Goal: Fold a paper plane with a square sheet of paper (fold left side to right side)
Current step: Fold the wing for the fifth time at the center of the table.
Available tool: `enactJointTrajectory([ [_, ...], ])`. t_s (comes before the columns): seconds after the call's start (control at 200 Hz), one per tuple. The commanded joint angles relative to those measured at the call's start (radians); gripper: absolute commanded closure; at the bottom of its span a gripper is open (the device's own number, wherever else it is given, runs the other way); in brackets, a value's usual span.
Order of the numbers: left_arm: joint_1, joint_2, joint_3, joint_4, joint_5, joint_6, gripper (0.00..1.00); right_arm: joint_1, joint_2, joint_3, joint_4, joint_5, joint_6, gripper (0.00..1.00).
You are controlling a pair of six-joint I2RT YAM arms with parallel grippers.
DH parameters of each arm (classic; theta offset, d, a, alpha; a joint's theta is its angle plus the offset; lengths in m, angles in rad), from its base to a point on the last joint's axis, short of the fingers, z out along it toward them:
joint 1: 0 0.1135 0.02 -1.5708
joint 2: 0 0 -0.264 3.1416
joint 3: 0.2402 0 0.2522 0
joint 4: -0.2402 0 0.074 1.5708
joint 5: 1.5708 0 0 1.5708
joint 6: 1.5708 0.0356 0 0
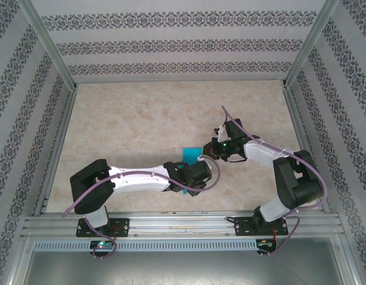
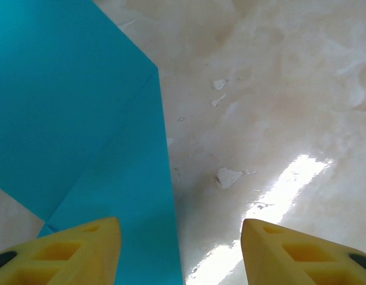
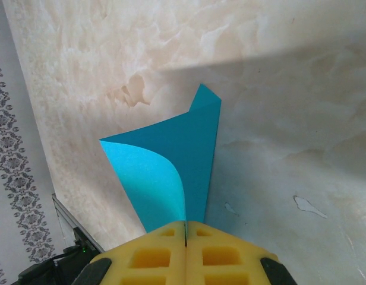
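Observation:
The square sheet of paper (image 1: 188, 155) is teal-blue and lies near the table's front middle, between my two grippers. In the left wrist view the sheet (image 2: 70, 107) lies flat with a diagonal crease and a straight right edge. My left gripper (image 2: 180, 252) hangs open over that edge, one yellow finger (image 2: 70, 252) above the paper and the other above bare table. My right gripper (image 3: 186, 231) is shut on one edge of the sheet (image 3: 183, 148), whose lighter flap curls upward from the pads. It is a partly folded sheet, not a paper plane's dart.
The marbled beige table (image 1: 141, 119) has small white flaked spots (image 2: 229, 177) to the right of the paper. Aluminium rails (image 1: 183, 224) run along the front edge and patterned walls close in the other three sides.

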Motion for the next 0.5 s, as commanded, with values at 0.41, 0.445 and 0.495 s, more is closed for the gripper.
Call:
enactJointTrajectory([
  [0.41,-0.014,0.102,0.078,-0.103,-0.125,-0.018,0.49,0.021,0.028,0.047,-0.041,0.030,0.013,1.00],
  [0.445,-0.014,0.103,0.075,-0.103,-0.133,-0.020,0.50,0.021,0.029,0.047,-0.042,0.030,0.013,1.00],
  [0.495,-0.014,0.104,0.074,-0.103,-0.144,-0.022,0.51,0.022,0.032,0.048,-0.042,0.031,0.013,1.00],
])
